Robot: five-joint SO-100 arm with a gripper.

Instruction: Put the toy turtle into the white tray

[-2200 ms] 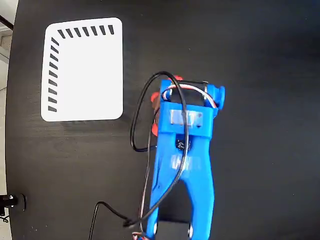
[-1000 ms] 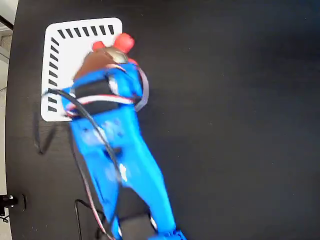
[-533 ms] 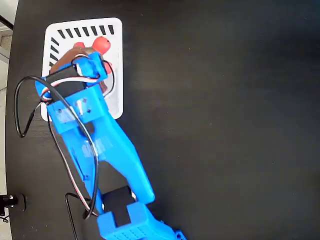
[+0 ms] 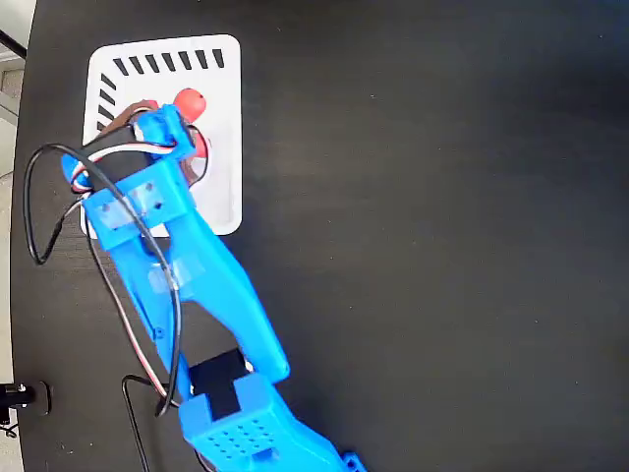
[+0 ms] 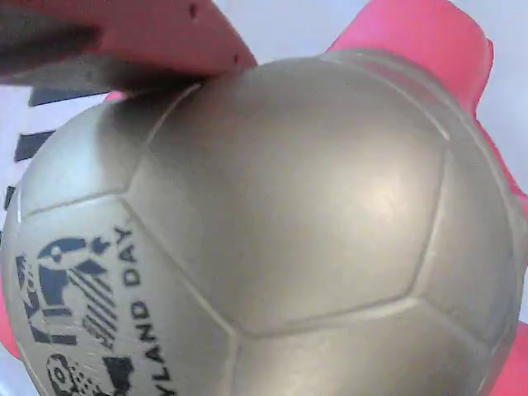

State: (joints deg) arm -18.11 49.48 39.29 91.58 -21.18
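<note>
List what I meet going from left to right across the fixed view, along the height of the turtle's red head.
Pale floor strip → black table → white tray, with the toy turtle over it under the blue arm's gripper → black table again.

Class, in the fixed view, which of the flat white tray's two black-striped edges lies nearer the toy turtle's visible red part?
The white tray's top edge: the red-and-gold toy turtle shows just below it, farther from the left stripes.

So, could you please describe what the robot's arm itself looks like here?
In the fixed view the arm is bright blue moulded plastic with black motor blocks. A black cable loops out beside it, and red and white wires run along the links.
</note>
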